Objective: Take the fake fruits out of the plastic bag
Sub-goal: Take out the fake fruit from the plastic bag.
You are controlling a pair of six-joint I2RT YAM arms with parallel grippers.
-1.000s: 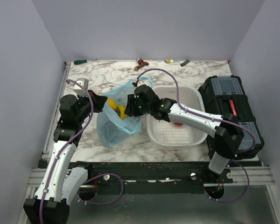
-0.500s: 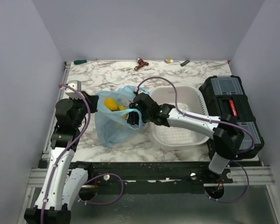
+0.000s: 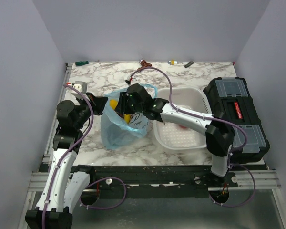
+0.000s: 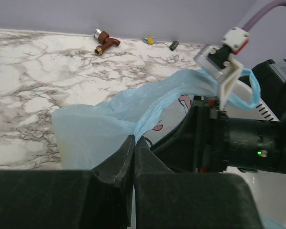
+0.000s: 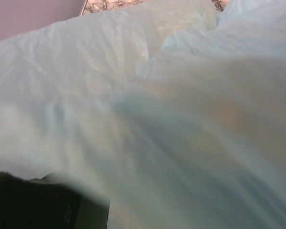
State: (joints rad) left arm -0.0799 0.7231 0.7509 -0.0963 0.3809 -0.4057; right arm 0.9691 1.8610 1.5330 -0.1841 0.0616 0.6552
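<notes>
The light-blue plastic bag [image 3: 118,134] stands on the marble table with its mouth facing up. My left gripper [image 4: 134,139] is shut on the bag's [image 4: 93,129] left rim and holds it raised; the overhead camera shows this gripper [image 3: 101,103] at the bag's left edge. My right gripper [image 3: 127,106] reaches down into the mouth from the right. Its wrist view shows only blurred bag film [image 5: 171,119] and one dark finger [image 5: 33,205], so its jaws are hidden. Two yellow fruit patches [image 3: 113,104] [image 3: 127,118] show inside the bag beside the right gripper.
A white perforated basket [image 3: 193,140] with a red fruit [image 3: 181,126] sits right of the bag. A black toolbox [image 3: 236,114] stands at the far right. A brown fitting [image 4: 105,42], a green-handled tool [image 3: 82,62] and small bits lie along the back edge.
My right gripper has moved left and up from the bag's right side to over its open mouth. The bag has stood up taller. My left gripper has kept its hold on the rim.
</notes>
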